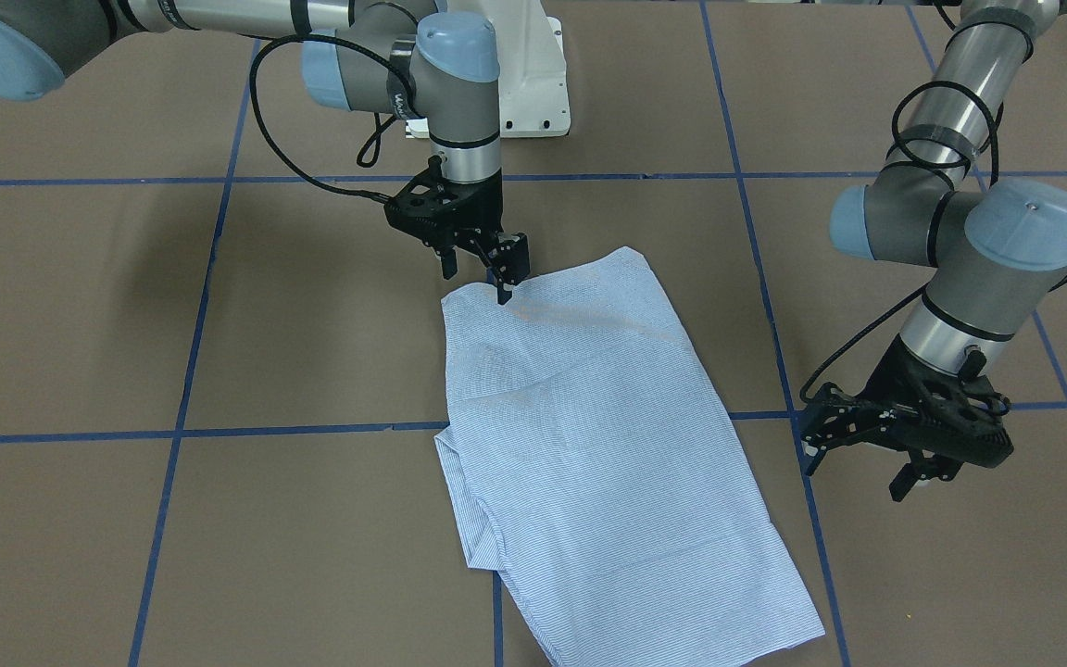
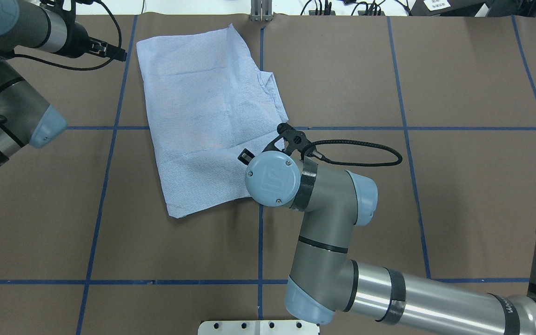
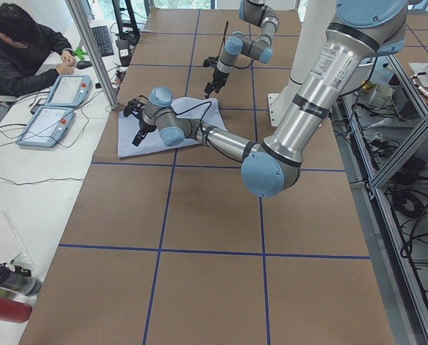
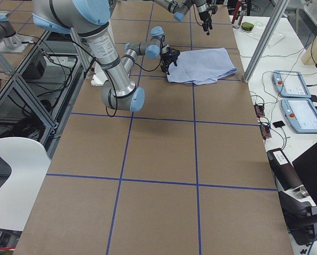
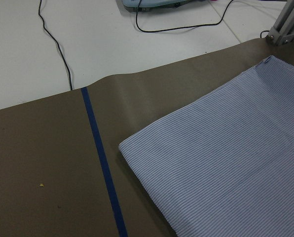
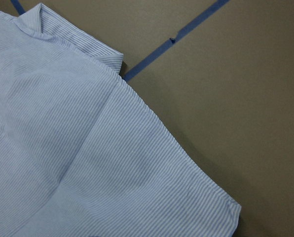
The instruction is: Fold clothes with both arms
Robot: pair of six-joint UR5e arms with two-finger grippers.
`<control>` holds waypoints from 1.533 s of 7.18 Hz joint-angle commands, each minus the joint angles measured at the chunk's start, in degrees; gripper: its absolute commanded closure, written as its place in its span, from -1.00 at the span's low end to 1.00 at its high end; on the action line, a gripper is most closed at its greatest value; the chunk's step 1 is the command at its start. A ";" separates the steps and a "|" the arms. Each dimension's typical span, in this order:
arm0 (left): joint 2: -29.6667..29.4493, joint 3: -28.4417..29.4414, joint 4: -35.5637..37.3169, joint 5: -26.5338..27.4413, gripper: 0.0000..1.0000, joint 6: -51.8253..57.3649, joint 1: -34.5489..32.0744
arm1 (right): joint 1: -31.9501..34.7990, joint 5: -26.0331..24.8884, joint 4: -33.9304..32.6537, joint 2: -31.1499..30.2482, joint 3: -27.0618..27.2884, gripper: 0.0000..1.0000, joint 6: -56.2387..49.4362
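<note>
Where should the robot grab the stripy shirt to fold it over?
Probably a corner of the shirt at the short end nearest the robot, pinched from straight above. The shirt lies flat and thin on the table, so only its edges and corners give the fingers something to nip. The right gripper sits open right at one such corner.

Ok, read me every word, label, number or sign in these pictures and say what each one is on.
"Un": the start of dark print on the right arm; the rest is not legible.
Raised emblem on that arm's round blue cap: letters unclear.
Dark print along the left arm: too small to read.
Shirt: no lettering shows.
</note>
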 commanded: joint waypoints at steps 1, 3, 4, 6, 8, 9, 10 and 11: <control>0.18 -0.41 -0.18 0.00 -1.00 -1.39 0.31 | -0.96 -1.15 0.01 1.76 -3.94 -0.90 1.38; 0.18 -0.32 -0.18 0.00 -1.00 -1.39 0.31 | -1.05 -1.50 0.27 3.61 -6.67 -0.90 1.99; 0.18 -0.32 -0.09 0.00 -1.00 -1.39 0.39 | -1.31 -2.20 0.27 3.61 -7.46 -0.89 2.17; 0.18 -0.32 -0.18 0.00 -1.00 -1.39 0.40 | -1.49 -2.73 0.27 3.70 -8.43 -0.89 2.26; 0.18 -0.32 -0.09 0.00 -1.00 -1.39 0.40 | -1.49 -2.91 0.36 4.83 -10.09 -0.89 2.35; 0.18 -0.23 -0.09 0.00 -1.00 -1.39 0.40 | -1.49 -3.95 0.45 5.19 -10.63 -0.89 2.26; 0.18 -0.23 -0.18 0.00 -1.00 -1.39 0.40 | -1.49 -4.05 0.45 5.37 -11.07 -0.88 2.26; 0.18 -0.15 -0.09 0.00 -1.00 -1.39 0.40 | -1.49 -4.14 0.45 5.37 -11.42 -0.88 2.26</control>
